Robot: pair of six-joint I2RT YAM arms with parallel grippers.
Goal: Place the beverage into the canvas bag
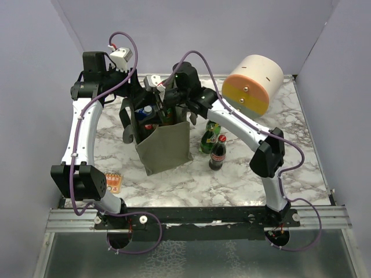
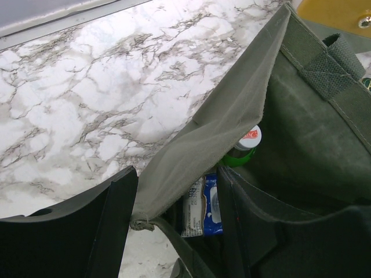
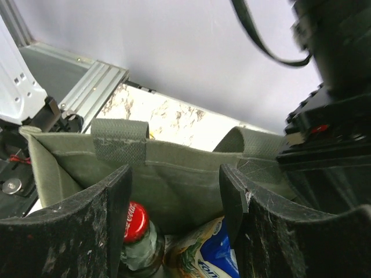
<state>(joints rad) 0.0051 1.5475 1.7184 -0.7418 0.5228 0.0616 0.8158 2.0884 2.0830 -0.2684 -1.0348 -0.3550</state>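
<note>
Lab test cell — grey partition walls [image 1: 174, 29], marble tabletop [image 1: 174, 191], aluminium rail [image 1: 197, 217].

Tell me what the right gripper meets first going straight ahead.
Probably the canvas bag's inner wall, filling the gap between the open fingers of the right gripper. The red-capped bottle and a blue-labelled pack sit below that line; depth is unclear.

marble table [image 1: 191, 185] | canvas bag [image 1: 165, 147]; green bottle [image 1: 208, 139]; cola bottle [image 1: 217, 153]; cylinder [image 1: 252, 84]; orange packet [image 1: 113, 182]
</note>
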